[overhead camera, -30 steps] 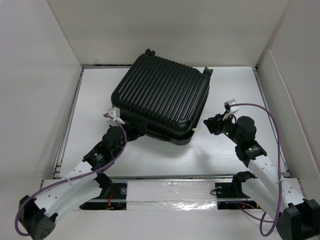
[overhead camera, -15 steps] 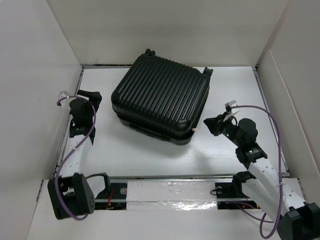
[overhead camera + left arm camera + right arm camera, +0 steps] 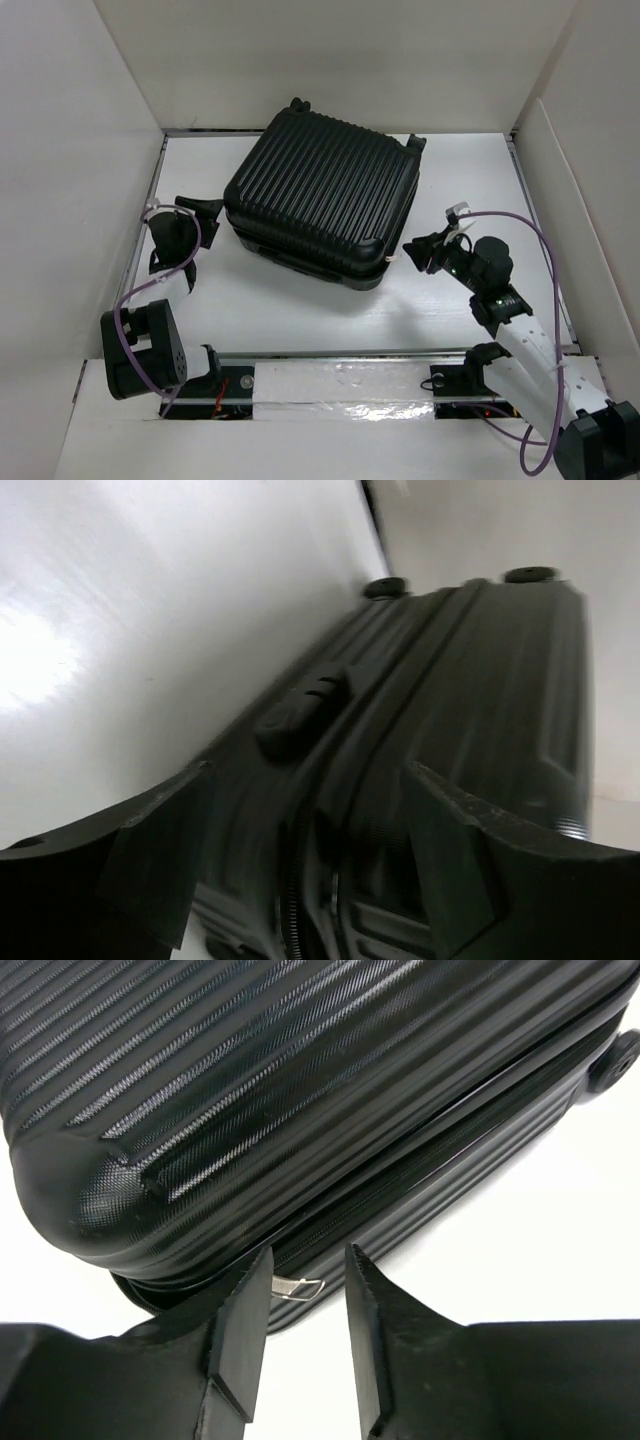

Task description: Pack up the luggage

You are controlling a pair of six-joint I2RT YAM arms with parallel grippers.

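The luggage [image 3: 320,205], a black ribbed hard-shell suitcase, lies shut and flat on the white table, wheels toward the back. My left gripper [image 3: 205,212] stands open at its left side. In the left wrist view the wide-apart fingers [image 3: 150,850] frame the zipper seam and a side handle [image 3: 300,705] of the luggage [image 3: 480,700]. My right gripper [image 3: 412,250] is at the front right corner. In the right wrist view it [image 3: 308,1260] is partly open, and a silver zipper pull [image 3: 300,1288] lies loose between the fingers, against the left one, at the side of the luggage [image 3: 300,1080].
White walls [image 3: 90,150] enclose the table on the left, back and right. A metal rail [image 3: 330,385] runs along the near edge between the arm bases. Purple cables [image 3: 545,260] loop off both arms.
The left arm swung from the suitcase's front left corner out to the left wall, then back to its left side. The right gripper barely moved.
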